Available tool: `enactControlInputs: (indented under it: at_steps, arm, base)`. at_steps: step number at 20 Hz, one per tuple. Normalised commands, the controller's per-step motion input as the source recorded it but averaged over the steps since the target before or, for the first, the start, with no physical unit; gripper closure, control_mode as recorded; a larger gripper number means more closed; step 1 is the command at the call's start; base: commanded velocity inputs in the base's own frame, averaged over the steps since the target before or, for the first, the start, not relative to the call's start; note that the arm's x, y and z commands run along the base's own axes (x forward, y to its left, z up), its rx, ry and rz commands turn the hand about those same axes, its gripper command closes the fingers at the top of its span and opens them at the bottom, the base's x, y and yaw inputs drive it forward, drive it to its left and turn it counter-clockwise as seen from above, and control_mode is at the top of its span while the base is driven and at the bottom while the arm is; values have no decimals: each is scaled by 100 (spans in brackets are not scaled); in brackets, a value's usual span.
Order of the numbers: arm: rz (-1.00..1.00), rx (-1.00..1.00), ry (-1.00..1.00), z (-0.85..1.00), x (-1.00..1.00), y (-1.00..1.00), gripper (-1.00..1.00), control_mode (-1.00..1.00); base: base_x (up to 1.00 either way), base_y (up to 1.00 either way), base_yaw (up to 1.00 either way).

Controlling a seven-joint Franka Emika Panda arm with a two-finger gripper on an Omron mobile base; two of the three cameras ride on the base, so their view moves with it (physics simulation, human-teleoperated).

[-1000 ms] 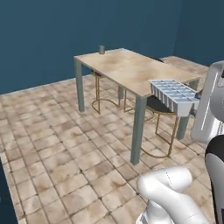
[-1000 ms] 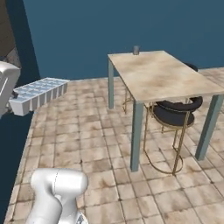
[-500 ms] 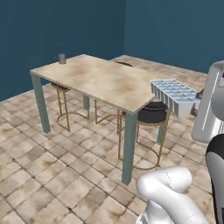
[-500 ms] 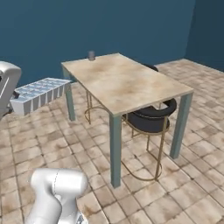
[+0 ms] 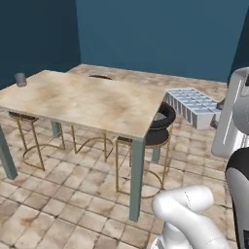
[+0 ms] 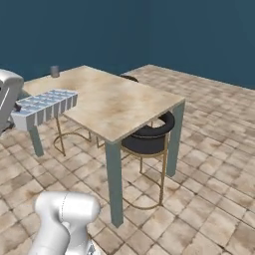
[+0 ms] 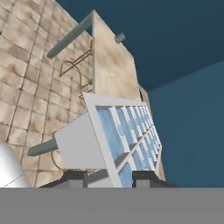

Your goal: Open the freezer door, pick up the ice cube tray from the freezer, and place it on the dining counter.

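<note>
Ice cube tray (image 5: 193,106): white grid of pale blue cubes, carried in the air at the right of the left base view, level, apart from the slab and beside its far right corner. In the right base view it sits at the left (image 6: 45,106), in front of the slab's left part.

Gripper (image 7: 107,178): closed on the tray's near end; the two dark finger tips bracket its short wall at the bottom of the hand view.

Dining counter (image 5: 73,99): wide beige veined slab on grey-green legs, across the left and centre of the left base view. Most of the top is bare.

Small grey cup (image 5: 20,79): upright at the far left corner of the slab, well apart from the tray.

Black stool (image 6: 148,137): gold-legged, tucked under the slab's near edge; a second gold frame shows further along.

Floor: tan stone tiles; dark blue walls behind.

Step in hand: judged as transport, with the tray grasped and not yet over the slab.

Next move: judged to call for bringing the tray over the bare near corner, keeping it level, lowering until its base rests, then releasing.

Risk: judged, the tray's underside catching the slab's thin edge.
</note>
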Motion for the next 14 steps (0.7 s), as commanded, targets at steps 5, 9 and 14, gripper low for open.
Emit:
enactControlInputs:
  at_steps: [5,9,14]
  arm:
    - [0,0,0,0,0,0,100,100]
    - [0,0,0,0,0,0,100,100]
    - [0,0,0,0,0,0,100,100]
  base:
    - [17,41,-51]
    - [23,50,-51]
    - [26,50,-46]
